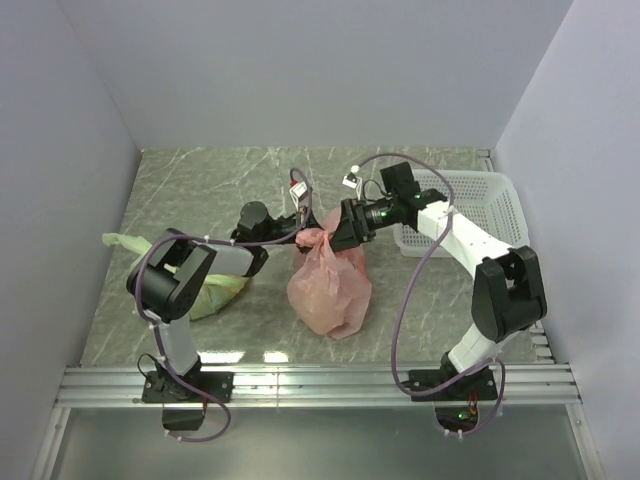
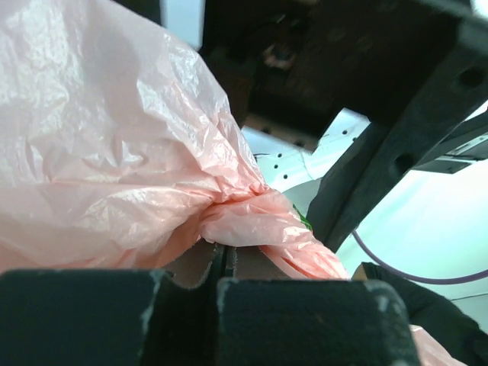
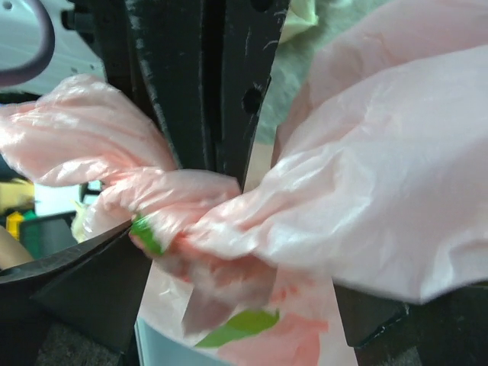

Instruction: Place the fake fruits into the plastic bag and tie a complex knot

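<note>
The salmon-pink plastic bag (image 1: 330, 285) stands bulging mid-table, its handles twisted into a knot (image 1: 318, 238) at the top. No fake fruits show; the bag's contents are hidden. My left gripper (image 1: 303, 233) reaches in from the left. In the left wrist view it (image 2: 226, 255) is shut, with a twisted strand of the bag (image 2: 259, 225) pinched at its tips. My right gripper (image 1: 332, 236) comes from the right. In the right wrist view its jaws (image 3: 236, 305) stand wide apart on either side of the knot (image 3: 191, 221), with a handle end (image 3: 69, 145) sticking out left.
A knotted pale green plastic bag (image 1: 215, 290) lies at the left beside the left arm. A white mesh basket (image 1: 470, 205) stands at the back right. Grey walls close in the marbled table (image 1: 200, 190) on three sides.
</note>
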Robot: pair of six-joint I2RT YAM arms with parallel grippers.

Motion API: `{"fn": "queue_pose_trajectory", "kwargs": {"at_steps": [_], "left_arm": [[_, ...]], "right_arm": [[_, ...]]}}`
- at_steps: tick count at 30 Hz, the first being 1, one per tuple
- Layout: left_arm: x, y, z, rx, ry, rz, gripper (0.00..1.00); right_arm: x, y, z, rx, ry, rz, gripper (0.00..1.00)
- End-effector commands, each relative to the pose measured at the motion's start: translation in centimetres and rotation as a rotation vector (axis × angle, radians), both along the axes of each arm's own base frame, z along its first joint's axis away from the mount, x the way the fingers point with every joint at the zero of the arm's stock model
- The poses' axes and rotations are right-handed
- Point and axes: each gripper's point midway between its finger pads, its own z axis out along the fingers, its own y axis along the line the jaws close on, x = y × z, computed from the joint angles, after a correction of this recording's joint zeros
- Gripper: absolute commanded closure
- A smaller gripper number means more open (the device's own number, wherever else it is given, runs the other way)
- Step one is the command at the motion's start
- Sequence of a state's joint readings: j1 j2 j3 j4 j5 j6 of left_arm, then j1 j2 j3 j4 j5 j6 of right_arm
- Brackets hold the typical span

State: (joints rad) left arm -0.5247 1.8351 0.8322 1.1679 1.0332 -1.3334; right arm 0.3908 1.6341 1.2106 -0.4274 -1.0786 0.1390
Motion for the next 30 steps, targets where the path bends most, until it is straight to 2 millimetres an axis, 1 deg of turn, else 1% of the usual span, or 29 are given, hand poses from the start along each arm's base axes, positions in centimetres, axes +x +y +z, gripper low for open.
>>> {"fn": "queue_pose_trajectory", "kwargs": {"at_steps": [1, 2, 7, 8, 10, 12, 13, 15, 16, 18, 19, 22, 27, 30], "left_arm": [[-0.2, -0.7, 1.9, -0.059, -0.067, -0.013, 1.0], [-0.4, -0.8, 1.8, -0.059, -0.066, -0.018, 1.0], [-0.9, -1.3, 1.7, -0.063, -0.07, -0.027, 1.0], [-1.0, -1.4, 1.7, -0.062, -0.069, -0.031, 1.0], [-1.0, -1.6, 1.8, -0.062, -0.071, -0.028, 1.0], [-0.8, -1.7, 1.7, -0.06, -0.075, -0.029, 1.0], [-0.8, -1.7, 1.7, -0.06, -0.073, -0.029, 1.0], [-0.7, -1.8, 1.6, -0.057, -0.07, -0.03, 1.0], [-0.8, -1.9, 1.6, -0.056, -0.073, -0.033, 1.0], [-0.7, -2.0, 1.6, -0.055, -0.076, -0.031, 1.0], [-0.7, -2.0, 1.6, -0.055, -0.081, -0.033, 1.0], [-0.8, -2.2, 1.7, -0.053, -0.086, -0.034, 1.0], [-1.1, -2.5, 1.5, -0.042, -0.097, -0.04, 1.0], [-1.2, -2.7, 1.6, -0.044, -0.1, -0.044, 1.0]], "right_arm": [[-0.5, -1.5, 1.2, -0.043, -0.032, 0.051, 0.05], [-0.9, -2.0, 1.1, -0.057, -0.009, 0.051, 0.05], [-0.9, -3.6, 2.5, -0.057, 0.001, 0.038, 0.05], [-1.4, -3.9, 2.8, -0.045, 0.021, 0.047, 0.09], [-1.4, -4.9, 2.8, -0.039, 0.052, 0.021, 0.13], [-1.7, -5.6, 3.1, -0.022, 0.077, 0.007, 0.24], [-1.6, -6.1, 2.8, -0.023, 0.091, -0.011, 0.29], [-1.8, -6.4, 3.2, -0.01, 0.095, -0.023, 0.4], [-1.7, -6.5, 3.1, -0.006, 0.091, -0.032, 0.46], [-1.7, -6.6, 3.5, 0.003, 0.103, -0.054, 0.49], [-1.8, -6.5, 3.6, 0.011, 0.113, -0.056, 0.52], [-1.8, -6.3, 3.7, 0.031, 0.152, -0.069, 0.52], [-1.6, -6.1, 3.2, 0.026, 0.171, -0.068, 0.49], [-1.8, -5.6, 3.2, 0.032, 0.182, -0.066, 0.49]]}}
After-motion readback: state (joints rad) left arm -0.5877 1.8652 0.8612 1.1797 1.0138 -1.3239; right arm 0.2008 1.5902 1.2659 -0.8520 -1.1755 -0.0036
